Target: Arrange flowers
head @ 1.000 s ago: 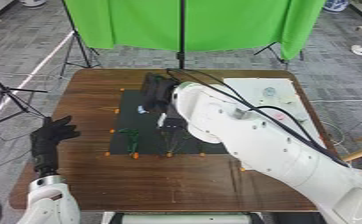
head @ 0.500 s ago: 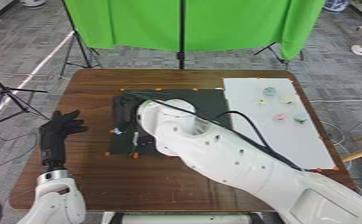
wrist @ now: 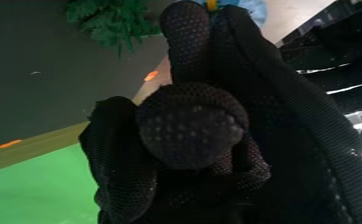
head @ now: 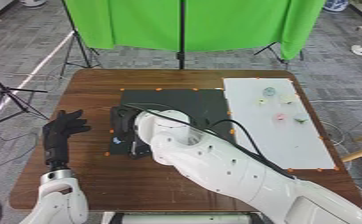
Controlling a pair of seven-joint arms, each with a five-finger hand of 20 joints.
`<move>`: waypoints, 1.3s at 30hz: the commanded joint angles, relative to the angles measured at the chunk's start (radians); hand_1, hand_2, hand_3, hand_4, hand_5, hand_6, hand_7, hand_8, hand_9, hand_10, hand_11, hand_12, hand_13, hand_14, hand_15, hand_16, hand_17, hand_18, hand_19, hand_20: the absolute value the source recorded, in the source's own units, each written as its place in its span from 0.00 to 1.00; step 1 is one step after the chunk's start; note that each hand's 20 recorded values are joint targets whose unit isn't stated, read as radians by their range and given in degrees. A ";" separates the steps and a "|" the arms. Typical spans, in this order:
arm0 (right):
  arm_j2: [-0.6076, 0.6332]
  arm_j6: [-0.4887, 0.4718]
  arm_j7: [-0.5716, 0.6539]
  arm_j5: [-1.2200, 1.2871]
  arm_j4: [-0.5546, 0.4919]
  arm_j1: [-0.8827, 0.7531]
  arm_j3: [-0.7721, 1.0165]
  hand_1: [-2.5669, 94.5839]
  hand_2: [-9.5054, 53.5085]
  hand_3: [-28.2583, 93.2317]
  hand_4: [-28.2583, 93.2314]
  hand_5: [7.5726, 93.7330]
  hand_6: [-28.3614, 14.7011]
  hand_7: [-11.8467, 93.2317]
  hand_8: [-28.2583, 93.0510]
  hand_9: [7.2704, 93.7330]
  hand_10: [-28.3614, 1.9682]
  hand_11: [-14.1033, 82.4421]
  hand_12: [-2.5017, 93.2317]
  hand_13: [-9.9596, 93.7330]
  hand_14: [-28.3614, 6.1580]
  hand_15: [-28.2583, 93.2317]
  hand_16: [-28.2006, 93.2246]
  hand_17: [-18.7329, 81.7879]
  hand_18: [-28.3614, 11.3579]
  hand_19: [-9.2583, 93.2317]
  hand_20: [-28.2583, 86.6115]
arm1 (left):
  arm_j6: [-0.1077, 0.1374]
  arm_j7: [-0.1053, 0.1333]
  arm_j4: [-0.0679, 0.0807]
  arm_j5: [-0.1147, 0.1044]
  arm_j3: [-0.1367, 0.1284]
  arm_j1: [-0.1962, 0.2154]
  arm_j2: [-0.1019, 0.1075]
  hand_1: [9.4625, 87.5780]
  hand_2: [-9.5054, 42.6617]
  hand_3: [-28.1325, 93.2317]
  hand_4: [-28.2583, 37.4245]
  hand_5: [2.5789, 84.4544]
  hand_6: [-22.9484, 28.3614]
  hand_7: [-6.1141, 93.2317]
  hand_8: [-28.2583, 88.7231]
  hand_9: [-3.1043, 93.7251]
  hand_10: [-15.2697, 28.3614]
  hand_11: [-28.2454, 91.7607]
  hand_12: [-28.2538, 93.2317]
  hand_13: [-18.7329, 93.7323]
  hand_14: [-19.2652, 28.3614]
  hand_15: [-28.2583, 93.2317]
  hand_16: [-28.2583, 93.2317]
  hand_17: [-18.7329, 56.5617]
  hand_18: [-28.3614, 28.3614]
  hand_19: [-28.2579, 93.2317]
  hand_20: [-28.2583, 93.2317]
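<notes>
My right hand (head: 122, 120) is over the left part of the black mat (head: 182, 97). A blue flower (head: 117, 141) shows just below it. In the right wrist view, the right hand (wrist: 195, 130) is shut on the blue flower (wrist: 253, 9), whose petals show beyond the fingertips; its stem is hidden. Dark green foliage (wrist: 111, 20) lies beside it over the black mat. On the white sheet (head: 284, 145) are small flower heads, including a pink one (head: 280, 117) and a blue-green one (head: 269, 91). My left hand (head: 64, 125) stands open at the table's left side.
The right forearm stretches from the lower right across the wooden table (head: 204, 187) and hides part of the black mat. Orange markers edge the mat and sheet. A green backdrop (head: 186, 25) hangs behind the table.
The right hand has moved left and toward the robot with the blue flower, uncovering the white sheet and covering the green stems on the mat. The left hand has shifted slightly.
</notes>
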 commanded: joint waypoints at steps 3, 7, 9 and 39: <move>-0.021 0.048 0.007 -0.036 0.022 0.023 0.009 0.67 0.00 0.68 0.13 0.79 0.66 0.34 0.31 0.96 0.66 0.23 0.46 1.00 0.81 0.68 0.53 0.83 0.43 1.00 0.72 | -0.015 -0.017 -0.003 0.012 0.005 0.009 -0.017 0.21 0.66 0.70 0.00 0.76 0.61 0.15 0.20 0.71 0.76 0.43 0.35 0.73 0.85 0.57 0.21 0.55 0.94 0.81 0.38; -0.022 0.044 0.013 -0.050 0.028 0.019 0.013 0.66 0.00 0.68 0.13 0.77 0.67 0.34 0.30 0.95 0.66 0.23 0.47 1.00 0.81 0.69 0.54 0.83 0.42 1.00 0.72 | -0.016 -0.017 -0.006 0.016 0.004 0.013 -0.018 0.20 0.63 0.71 0.00 0.76 0.61 0.15 0.20 0.71 0.76 0.43 0.35 0.72 0.85 0.57 0.21 0.54 0.94 0.81 0.38; -0.020 0.040 0.018 -0.046 0.029 0.017 0.014 0.65 0.00 0.68 0.13 0.75 0.68 0.34 0.30 0.94 0.65 0.23 0.46 0.99 0.81 0.69 0.54 0.83 0.42 1.00 0.73 | -0.019 -0.016 -0.005 0.016 0.003 0.011 -0.019 0.20 0.61 0.71 0.00 0.76 0.61 0.15 0.20 0.71 0.76 0.43 0.35 0.72 0.85 0.57 0.21 0.54 0.94 0.81 0.38; 0.187 -0.058 -0.013 0.060 -0.190 0.196 0.090 0.45 0.00 0.76 0.12 0.62 0.71 0.28 0.15 0.77 0.43 0.34 0.26 0.94 0.70 0.65 0.53 0.76 0.31 1.00 0.72 | -0.035 -0.045 -0.013 0.039 -0.021 0.050 -0.032 0.19 0.47 0.72 0.00 0.75 0.61 0.15 0.20 0.71 0.75 0.43 0.35 0.72 0.85 0.57 0.21 0.53 0.94 0.80 0.38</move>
